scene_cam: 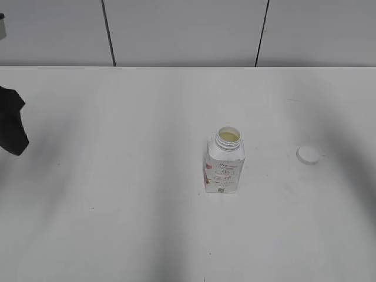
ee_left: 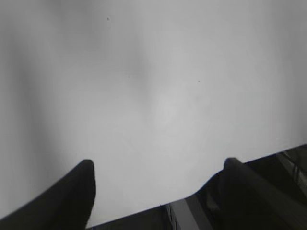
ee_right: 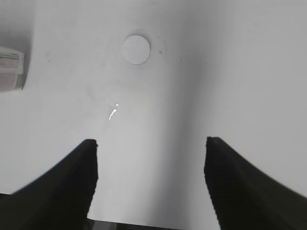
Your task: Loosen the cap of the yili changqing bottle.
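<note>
The yili changqing bottle [scene_cam: 224, 163] stands upright near the table's middle with its neck open and pale liquid showing inside. Its edge shows at the far left of the right wrist view [ee_right: 10, 69]. The white cap [scene_cam: 308, 154] lies on the table to the bottle's right, apart from it; it also shows in the right wrist view [ee_right: 136, 49]. My right gripper [ee_right: 151, 143] is open and empty, well short of the cap. My left gripper [ee_left: 158, 165] is open and empty over bare table near its edge. A dark part of the left arm [scene_cam: 12, 126] shows at the far left.
The white table [scene_cam: 117, 176] ends at a grey panelled wall [scene_cam: 188, 29] at the back. In the left wrist view the table edge [ee_left: 192, 199] runs along the bottom with dark floor beyond.
</note>
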Robot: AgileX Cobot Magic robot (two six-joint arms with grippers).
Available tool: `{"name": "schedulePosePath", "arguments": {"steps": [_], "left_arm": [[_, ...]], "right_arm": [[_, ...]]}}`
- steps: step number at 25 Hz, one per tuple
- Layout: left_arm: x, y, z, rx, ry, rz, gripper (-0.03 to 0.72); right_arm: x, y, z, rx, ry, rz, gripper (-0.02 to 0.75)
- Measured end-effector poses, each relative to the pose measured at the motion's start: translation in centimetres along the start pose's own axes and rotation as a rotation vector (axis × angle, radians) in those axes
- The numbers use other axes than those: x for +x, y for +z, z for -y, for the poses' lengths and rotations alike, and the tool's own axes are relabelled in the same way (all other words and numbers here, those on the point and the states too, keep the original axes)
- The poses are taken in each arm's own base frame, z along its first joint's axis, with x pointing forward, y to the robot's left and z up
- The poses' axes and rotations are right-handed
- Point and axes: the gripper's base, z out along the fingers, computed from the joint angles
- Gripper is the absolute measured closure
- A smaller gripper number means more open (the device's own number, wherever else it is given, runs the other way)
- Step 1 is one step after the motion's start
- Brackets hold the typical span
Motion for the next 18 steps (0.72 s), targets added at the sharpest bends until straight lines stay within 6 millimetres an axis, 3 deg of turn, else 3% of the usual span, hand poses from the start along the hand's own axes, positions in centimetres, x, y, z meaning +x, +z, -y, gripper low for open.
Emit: {"name": "schedulePosePath", "arguments": {"steps": [11, 14, 18], "left_arm": [[3.0, -4.6, 0.2, 0.005, -0.004, 0.187, 0.188], [4.8, -4.6, 0.2, 0.004, -0.006, 0.246, 0.188], [8.0, -3.9, 0.2, 0.004, -0.006, 0.280, 0.189]], "right_arm": [[3.4, -7.5, -0.8, 0.026, 0.020, 0.227, 0.191], [4.8, -8.5, -1.0, 0.027, 0.034, 0.259, 0.191], [7.4, -8.3, -1.3, 0.026, 0.040, 0.252, 0.191]]}}
